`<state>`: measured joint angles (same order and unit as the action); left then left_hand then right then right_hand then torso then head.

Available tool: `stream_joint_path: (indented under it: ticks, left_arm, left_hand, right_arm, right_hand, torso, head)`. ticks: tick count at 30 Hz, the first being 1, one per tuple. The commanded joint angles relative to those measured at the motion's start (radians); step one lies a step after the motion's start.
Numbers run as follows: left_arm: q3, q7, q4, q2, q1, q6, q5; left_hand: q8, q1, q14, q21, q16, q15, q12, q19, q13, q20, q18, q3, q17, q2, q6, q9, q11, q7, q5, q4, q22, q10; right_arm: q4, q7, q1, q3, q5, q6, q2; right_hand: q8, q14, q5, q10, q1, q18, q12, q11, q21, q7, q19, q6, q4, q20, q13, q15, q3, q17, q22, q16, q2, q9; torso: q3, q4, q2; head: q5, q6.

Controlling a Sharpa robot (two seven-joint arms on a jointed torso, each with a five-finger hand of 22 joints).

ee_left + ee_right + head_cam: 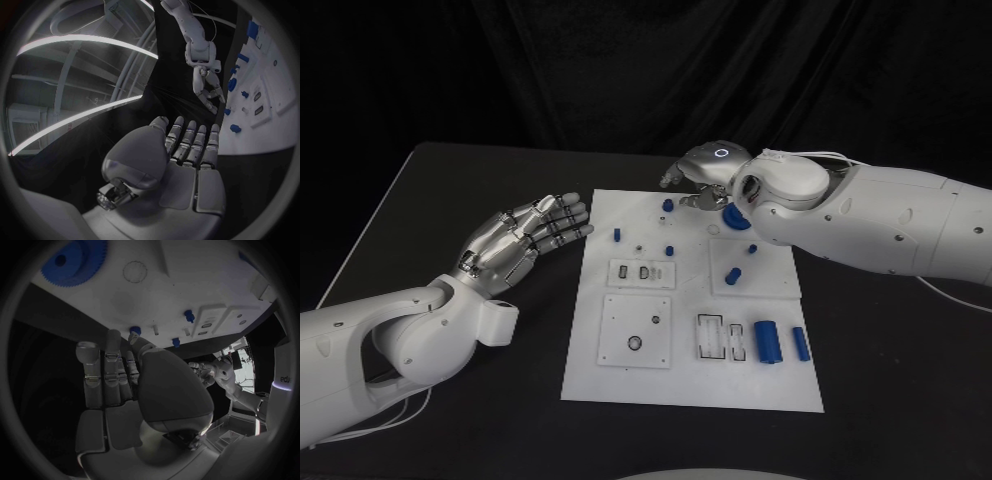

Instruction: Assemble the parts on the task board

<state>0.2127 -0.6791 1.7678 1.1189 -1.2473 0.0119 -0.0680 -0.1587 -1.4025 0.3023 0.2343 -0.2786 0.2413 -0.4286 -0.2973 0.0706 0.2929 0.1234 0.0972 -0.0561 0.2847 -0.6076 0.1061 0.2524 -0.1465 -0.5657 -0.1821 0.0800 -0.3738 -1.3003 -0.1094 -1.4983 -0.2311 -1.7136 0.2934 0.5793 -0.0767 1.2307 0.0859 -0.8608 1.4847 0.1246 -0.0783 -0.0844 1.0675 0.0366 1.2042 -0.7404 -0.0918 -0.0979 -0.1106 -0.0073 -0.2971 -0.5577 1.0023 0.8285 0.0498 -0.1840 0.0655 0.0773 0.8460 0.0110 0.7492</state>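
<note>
The white task board lies in the middle of the black table. My right hand hovers over its far edge with fingers hanging apart and nothing in them. Just beside that hand lies a blue gear, seen close in the right wrist view as the toothed gear. Small blue pegs stand near it, and two blue cylinders lie at the board's near right. My left hand floats at the board's left edge, fingers stretched out flat and empty. The left wrist view shows those fingers straight.
Recessed white plates and slots are set into the board. Bare black table runs to the left of the board and along its right side. A black curtain hangs behind the table.
</note>
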Motion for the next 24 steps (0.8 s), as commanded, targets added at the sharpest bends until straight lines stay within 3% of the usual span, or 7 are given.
stream_joint_path:
  ticks: [1, 10, 13, 15, 18, 20, 24]
  left_arm:
    - [-0.001, -0.057, -0.001, -0.001, 0.000, -0.014, -0.010]
    - [-0.001, -0.053, -0.001, 0.008, 0.000, -0.016, -0.011]
    - [-0.001, -0.053, -0.003, 0.008, 0.001, -0.018, -0.011]
    - [-0.001, -0.054, -0.004, 0.007, 0.001, -0.021, -0.011]
    - [-0.001, -0.053, -0.004, 0.008, 0.002, -0.023, -0.011]
    - [-0.001, -0.051, -0.004, 0.009, 0.002, -0.025, -0.011]
    - [-0.001, -0.050, -0.006, 0.008, 0.002, -0.028, -0.011]
  left_hand:
    - [-0.003, -0.003, -0.005, 0.002, -0.004, 0.005, -0.004, -0.003, 0.001, -0.003, -0.010, -0.008, 0.001, 0.002, -0.003, 0.000, 0.006, -0.004, -0.004, 0.001, -0.001, 0.000]
    - [-0.003, -0.003, -0.004, 0.002, -0.004, 0.005, -0.004, -0.003, 0.001, -0.003, -0.010, -0.008, 0.001, 0.002, -0.003, 0.000, 0.006, -0.004, -0.004, 0.001, -0.001, 0.001]
    - [-0.003, -0.002, -0.003, 0.001, -0.007, 0.006, -0.004, -0.002, 0.001, -0.002, -0.011, -0.013, 0.000, 0.003, -0.003, 0.000, 0.007, -0.005, -0.005, 0.002, -0.001, 0.001]
    - [-0.002, -0.002, -0.003, 0.002, -0.007, 0.007, -0.004, -0.003, 0.001, -0.002, -0.011, -0.015, 0.000, 0.004, -0.001, -0.001, 0.007, -0.006, -0.005, 0.002, -0.001, 0.001]
    - [-0.002, -0.002, 0.000, 0.002, -0.010, 0.008, -0.004, -0.003, 0.001, -0.002, -0.012, -0.020, -0.001, 0.004, 0.001, -0.001, 0.008, -0.006, -0.006, 0.002, -0.001, 0.001]
    - [-0.002, -0.002, 0.000, 0.002, -0.010, 0.008, -0.004, -0.003, 0.001, -0.002, -0.012, -0.020, -0.001, 0.004, 0.001, -0.001, 0.008, -0.006, -0.006, 0.002, -0.001, 0.001]
    - [-0.002, -0.001, 0.002, 0.003, -0.014, 0.010, -0.004, -0.005, 0.001, -0.001, -0.013, -0.026, -0.001, 0.004, 0.000, -0.001, 0.009, -0.007, -0.006, 0.002, -0.001, 0.001]
  right_arm:
    - [-0.050, -0.030, -0.019, 0.001, -0.004, 0.032, 0.045]
    - [-0.213, -0.043, -0.056, -0.004, -0.004, 0.022, 0.231]
    - [-0.233, -0.042, -0.057, -0.009, -0.003, 0.003, 0.279]
    - [-0.237, -0.043, -0.050, -0.012, -0.003, -0.006, 0.307]
    - [-0.233, -0.045, -0.035, -0.014, 0.002, -0.010, 0.328]
    - [-0.226, -0.046, -0.026, -0.015, 0.014, -0.012, 0.336]
    - [-0.209, -0.050, -0.011, -0.016, 0.032, -0.024, 0.338]
  right_hand:
    - [-0.003, -0.001, 0.021, -0.055, -0.003, 0.012, -0.012, 0.005, -0.003, 0.005, 0.010, -0.022, 0.002, 0.006, -0.020, -0.010, -0.011, -0.001, 0.008, -0.003, -0.005, 0.004]
    - [-0.011, -0.003, 0.024, -0.239, -0.026, 0.014, -0.169, 0.052, -0.024, 0.025, 0.004, -0.082, -0.006, 0.027, -0.174, -0.035, -0.022, -0.002, 0.013, -0.010, 0.010, 0.002]
    - [0.004, -0.011, 0.027, -0.107, -0.059, 0.021, -0.562, 0.066, -0.084, 0.024, -0.015, -0.103, -0.015, 0.035, -0.521, -0.042, -0.002, 0.007, -0.013, -0.038, 0.000, 0.007]
    - [0.007, 0.029, 0.034, -0.084, -0.104, 0.000, -0.911, 0.073, 0.002, 0.031, 0.047, -0.109, -0.045, 0.040, -0.822, -0.045, -0.002, -0.137, 0.090, 0.074, -0.003, 0.008]
    - [0.008, 0.121, 0.043, -0.247, -0.126, -0.033, -1.195, 0.081, 0.158, 0.036, 0.121, -0.130, -0.059, 0.042, -1.090, -0.046, -0.009, -0.525, 0.257, 0.372, -0.003, 0.005]
    - [0.009, 0.239, 0.046, -0.487, -0.168, -0.057, -1.380, 0.091, 0.261, 0.028, 0.176, -0.130, -0.080, 0.041, -1.297, -0.048, 0.009, -0.813, 0.359, 0.595, -0.002, 0.007]
    - [0.011, 0.299, 0.046, -0.609, -0.193, -0.066, -1.449, 0.090, 0.304, 0.033, 0.201, -0.120, -0.093, 0.040, -1.389, -0.049, 0.018, -0.940, 0.405, 0.689, -0.006, 0.014]
  torso:
    - [-0.0009, -0.0021, 0.000]
    - [-0.0003, -0.0060, -0.004]
    - [0.0008, -0.0096, -0.008]
    - [0.0011, -0.0110, -0.008]
    - [0.0011, -0.0108, -0.009]
    - [0.0006, -0.0106, -0.010]
    - [-0.0010, -0.0119, -0.011]
  head:
    - [0.010, -0.006]
    - [0.012, -0.009]
    - [0.010, -0.010]
    - [0.010, -0.011]
    - [0.011, -0.012]
    - [0.013, -0.009]
    - [0.011, -0.008]
